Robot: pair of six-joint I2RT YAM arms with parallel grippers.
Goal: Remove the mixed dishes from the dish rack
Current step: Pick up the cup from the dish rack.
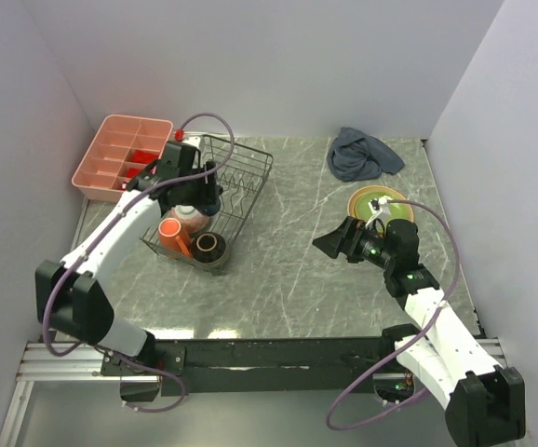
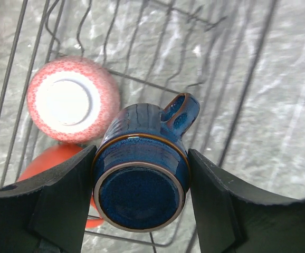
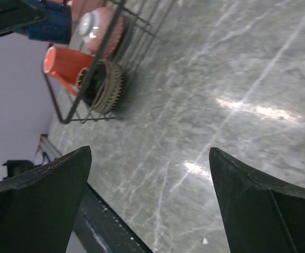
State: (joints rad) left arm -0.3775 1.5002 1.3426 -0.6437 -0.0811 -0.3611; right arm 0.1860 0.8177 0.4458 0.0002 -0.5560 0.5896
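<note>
My left gripper [image 2: 141, 154] is shut on the small dark blue cup [image 2: 139, 182]. The cup's base faces the camera, its handle points away, and a finger presses each side. It hangs over the black wire dish rack [image 1: 241, 186]. Under it in the rack an upturned pinkish bowl [image 2: 70, 100] and an orange mug [image 2: 47, 163] lie at the near end. A dark brown bowl [image 1: 209, 247] sits beside them. My right gripper [image 1: 332, 244] stands open over bare table, nothing between its fingers. Behind it a tan-yellow plate [image 1: 395, 197] lies on the table, seemingly with a greener plate on it.
A pink compartment tray [image 1: 120, 156] stands just left of the rack by the left wall. A crumpled blue-grey cloth [image 1: 362, 154] lies at the back right. White walls close in three sides, and a black rail [image 1: 278, 354] runs along the near edge.
</note>
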